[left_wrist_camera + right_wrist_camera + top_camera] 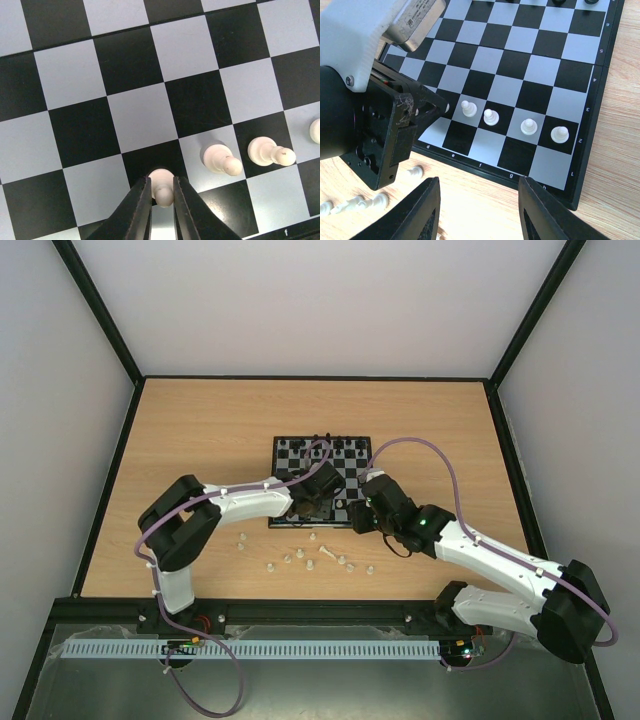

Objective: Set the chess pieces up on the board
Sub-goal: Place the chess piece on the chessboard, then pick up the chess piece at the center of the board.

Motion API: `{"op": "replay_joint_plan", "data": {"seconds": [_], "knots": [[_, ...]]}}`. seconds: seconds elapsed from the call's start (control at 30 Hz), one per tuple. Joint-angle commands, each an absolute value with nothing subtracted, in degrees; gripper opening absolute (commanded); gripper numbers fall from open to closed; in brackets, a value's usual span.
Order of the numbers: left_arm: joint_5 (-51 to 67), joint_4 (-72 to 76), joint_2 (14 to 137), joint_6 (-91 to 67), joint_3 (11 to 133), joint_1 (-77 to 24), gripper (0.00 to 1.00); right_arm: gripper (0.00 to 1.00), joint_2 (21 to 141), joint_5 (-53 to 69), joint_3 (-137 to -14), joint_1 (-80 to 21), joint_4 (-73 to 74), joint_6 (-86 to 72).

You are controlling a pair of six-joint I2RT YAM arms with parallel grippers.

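The board lies mid-table. My left gripper is shut on a whitish pawn that stands upright on a black square in the near rows; both fingers press its sides. Beside it stand four more pale pawns in the same row, also seen in the right wrist view as pawns. My right gripper hangs open over bare wood just off the board's near edge, nothing between its fingers. In the top view the left gripper and right gripper sit close together.
Several loose pale pieces lie scattered on the wood in front of the board, some visible as loose pieces by the right gripper. Black pieces line the board's far edge. The left arm's wrist crowds the board's near left corner.
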State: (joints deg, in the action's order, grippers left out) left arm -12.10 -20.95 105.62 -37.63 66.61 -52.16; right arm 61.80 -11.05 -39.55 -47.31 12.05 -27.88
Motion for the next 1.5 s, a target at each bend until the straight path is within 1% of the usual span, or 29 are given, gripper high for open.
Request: {"op": "replay_joint_plan", "data": {"seconds": [0.0,0.13,0.33,0.43,0.5,0.7,0.97,1.1,1.47], "knots": [[-13.3,-21.9,106.5,-37.3,67.9,-52.4,0.17,0.44,61.4,-11.4,-38.8,-47.1,12.5,-28.2],[-13.5,-22.0,106.4,-37.3,67.9,-52.2,0.29,0.44,61.5,-11.2,-38.7,-47.2,12.4,-28.2],[-13.6,-22.8,103.8,-37.3,67.7,-52.3,0.31,0.44,61.5,-11.1,-38.7,-47.1,12.4,-28.2],[-14.8,-24.2,99.3,-38.1,66.3,-52.4,0.35,0.44,61.4,-10.9,-38.7,-47.1,12.3,-28.1],[-16.2,-25.5,95.8,-38.9,64.4,-52.3,0.40,0.44,61.4,-10.6,-38.7,-47.2,12.3,-28.1],[-18.1,-28.2,86.5,-42.6,55.5,-51.5,0.47,0.44,61.6,-10.0,-38.7,-47.1,12.0,-28.1],[-17.8,-28.6,76.5,-46.8,42.7,-48.3,0.51,0.44,61.5,-8.7,-38.5,-47.1,11.8,-28.0],[-18.2,-28.8,72.6,-47.4,39.1,-46.2,0.53,0.44,61.4,-7.9,-38.4,-47.1,11.6,-27.9],[-17.1,-25.7,71.0,-46.1,32.7,-39.5,0.55,0.44,60.9,-7.3,-38.1,-47.2,11.5,-27.9]]}}
